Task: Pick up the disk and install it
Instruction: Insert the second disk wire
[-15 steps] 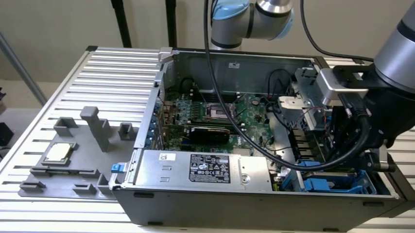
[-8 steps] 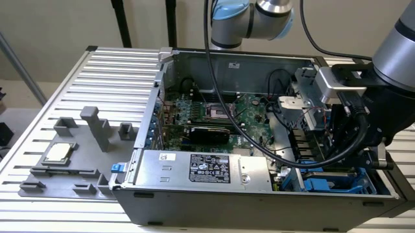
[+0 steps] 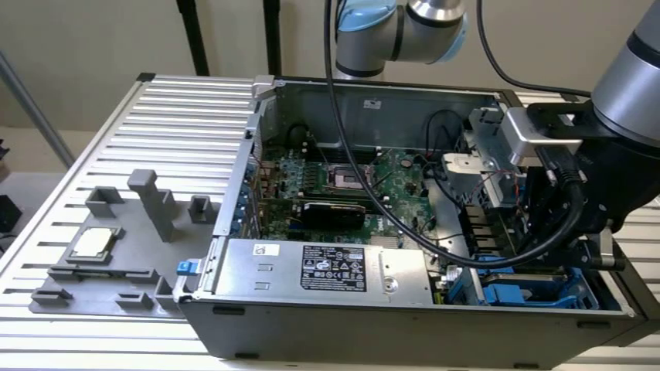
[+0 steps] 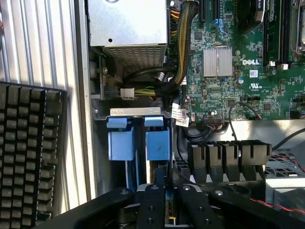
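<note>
My gripper (image 4: 167, 189) reaches down into the drive bay at the corner of the open computer case (image 3: 222, 232). Its black fingers (image 4: 151, 206) stand close together on a thin edge that I take for the disk, seen edge-on. Just beyond the fingertips, two blue carrier blocks (image 4: 157, 143) of the disk sit under a metal bar of the bay. In the exterior view the arm's wrist (image 3: 577, 193) hangs over this bay and hides the fingers. Blue carrier plastic (image 3: 512, 294) shows below it.
The silver power-supply box (image 3: 309, 267) fills the case's near side, and the green motherboard (image 3: 351, 174) lies behind it. Black cables (image 3: 515, 247) loop beside the wrist. A grey fixture holds a small CPU chip (image 3: 91, 242). A black keyboard (image 4: 28, 152) lies outside the case wall.
</note>
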Robot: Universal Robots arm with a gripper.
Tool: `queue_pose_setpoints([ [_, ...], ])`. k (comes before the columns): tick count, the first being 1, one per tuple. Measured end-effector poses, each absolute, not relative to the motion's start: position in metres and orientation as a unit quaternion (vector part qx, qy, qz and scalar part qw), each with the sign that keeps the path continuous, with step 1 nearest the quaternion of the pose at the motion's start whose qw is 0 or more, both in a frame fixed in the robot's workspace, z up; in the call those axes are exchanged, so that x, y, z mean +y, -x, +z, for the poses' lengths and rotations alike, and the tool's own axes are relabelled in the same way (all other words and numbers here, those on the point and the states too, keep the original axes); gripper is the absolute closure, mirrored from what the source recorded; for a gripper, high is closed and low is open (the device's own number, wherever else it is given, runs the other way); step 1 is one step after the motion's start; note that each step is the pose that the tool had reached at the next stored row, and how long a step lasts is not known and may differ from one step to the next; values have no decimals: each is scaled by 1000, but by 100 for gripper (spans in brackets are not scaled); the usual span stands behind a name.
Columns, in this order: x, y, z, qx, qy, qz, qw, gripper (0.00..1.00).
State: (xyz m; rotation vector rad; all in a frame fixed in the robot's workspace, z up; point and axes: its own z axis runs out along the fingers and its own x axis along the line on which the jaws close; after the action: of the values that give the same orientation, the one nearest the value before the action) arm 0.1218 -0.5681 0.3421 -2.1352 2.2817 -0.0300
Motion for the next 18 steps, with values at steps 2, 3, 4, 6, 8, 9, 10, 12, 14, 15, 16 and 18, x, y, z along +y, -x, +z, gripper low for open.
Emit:
queue_pose_setpoints([
  [2, -568, -122, 342, 730, 683, -10, 8, 84],
  [3, -568, -123, 342, 730, 683, -10, 8, 84],
  [4, -568, -123, 342, 730, 683, -10, 8, 84],
  [6, -568, -124, 341, 730, 683, -10, 8, 84],
  [8, -568, -124, 341, 730, 683, -10, 8, 84],
  [9, -568, -124, 340, 730, 683, -10, 8, 84],
  [10, -568, -124, 340, 730, 683, -10, 8, 84],
  [12, -568, -124, 340, 730, 684, -10, 8, 84],
  [14, -568, -124, 339, 730, 684, -10, 8, 84],
  [15, -568, -124, 340, 730, 684, -10, 8, 84],
  [16, -568, -124, 340, 730, 684, -10, 8, 84],
  [18, -568, -124, 340, 730, 684, -9, 8, 84],
])
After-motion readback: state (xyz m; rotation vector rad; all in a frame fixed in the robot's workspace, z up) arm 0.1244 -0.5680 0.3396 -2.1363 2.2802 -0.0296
